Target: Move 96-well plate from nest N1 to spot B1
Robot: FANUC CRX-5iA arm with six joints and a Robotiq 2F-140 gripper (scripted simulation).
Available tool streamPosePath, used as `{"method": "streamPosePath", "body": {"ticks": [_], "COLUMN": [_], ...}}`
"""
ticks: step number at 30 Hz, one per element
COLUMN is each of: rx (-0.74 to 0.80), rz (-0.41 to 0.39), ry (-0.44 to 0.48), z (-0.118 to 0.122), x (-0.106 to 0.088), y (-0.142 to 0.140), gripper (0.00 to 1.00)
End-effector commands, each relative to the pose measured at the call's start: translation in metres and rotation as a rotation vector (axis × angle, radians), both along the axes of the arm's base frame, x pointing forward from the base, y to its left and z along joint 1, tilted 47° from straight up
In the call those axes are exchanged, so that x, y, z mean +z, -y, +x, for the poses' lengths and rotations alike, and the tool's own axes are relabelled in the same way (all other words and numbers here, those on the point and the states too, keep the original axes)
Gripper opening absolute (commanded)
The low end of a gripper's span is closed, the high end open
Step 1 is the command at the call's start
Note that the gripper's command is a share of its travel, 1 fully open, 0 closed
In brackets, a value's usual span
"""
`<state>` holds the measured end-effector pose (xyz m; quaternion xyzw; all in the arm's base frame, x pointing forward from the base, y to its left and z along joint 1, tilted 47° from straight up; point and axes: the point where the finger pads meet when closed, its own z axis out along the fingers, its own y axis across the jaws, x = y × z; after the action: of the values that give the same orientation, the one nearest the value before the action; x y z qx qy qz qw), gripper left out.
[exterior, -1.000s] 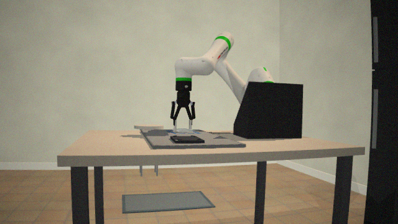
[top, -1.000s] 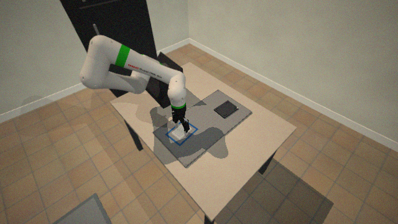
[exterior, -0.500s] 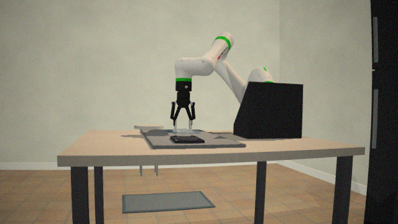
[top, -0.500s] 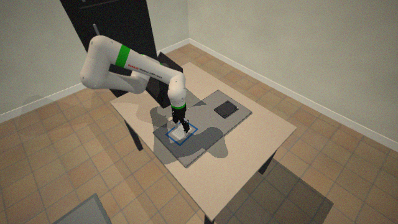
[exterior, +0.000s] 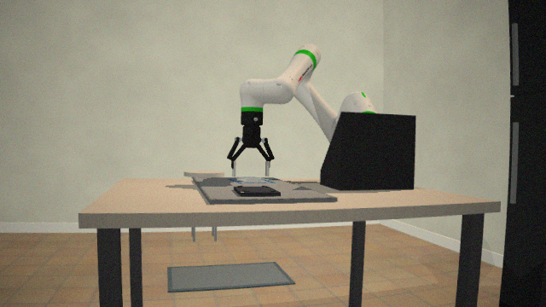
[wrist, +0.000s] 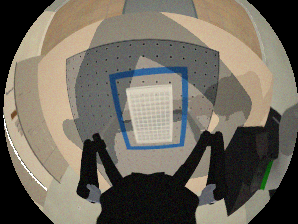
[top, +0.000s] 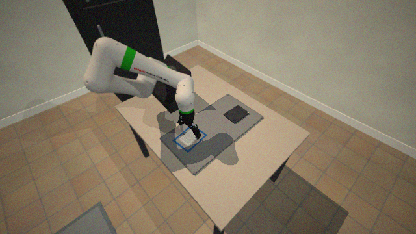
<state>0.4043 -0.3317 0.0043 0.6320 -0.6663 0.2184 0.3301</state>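
Observation:
The white 96-well plate (top: 187,138) lies flat on the grey deck (top: 211,130), right way up, inside the blue taped outline. In the wrist view the plate (wrist: 156,115) sits within the outline with its long sides along the outline's long sides. My gripper (exterior: 251,170) is open wide, straight above the plate, with the fingertips spread to either side and apart from it. The black plate nest (top: 236,114) at the deck's far end holds nothing; it also shows in the exterior view (exterior: 257,191).
A large black box (exterior: 368,150) stands on the table behind the deck. A round tan stool stands behind the table, to the left. A grey mat (exterior: 228,276) lies on the floor beside the table.

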Motion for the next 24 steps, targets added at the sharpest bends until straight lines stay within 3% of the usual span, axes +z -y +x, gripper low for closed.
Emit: {"method": "streamPosePath", "body": {"ticks": [1, 8, 24], "rx": [0.0, 0.0, 0.0], "rz": [0.0, 0.0, 0.0], "ry": [0.0, 0.0, 0.0], "z": [0.0, 0.0, 0.006], "x": [0.0, 0.0, 0.024], "y": [0.0, 0.0, -0.025], "gripper": [1.0, 1.0, 1.0]}}
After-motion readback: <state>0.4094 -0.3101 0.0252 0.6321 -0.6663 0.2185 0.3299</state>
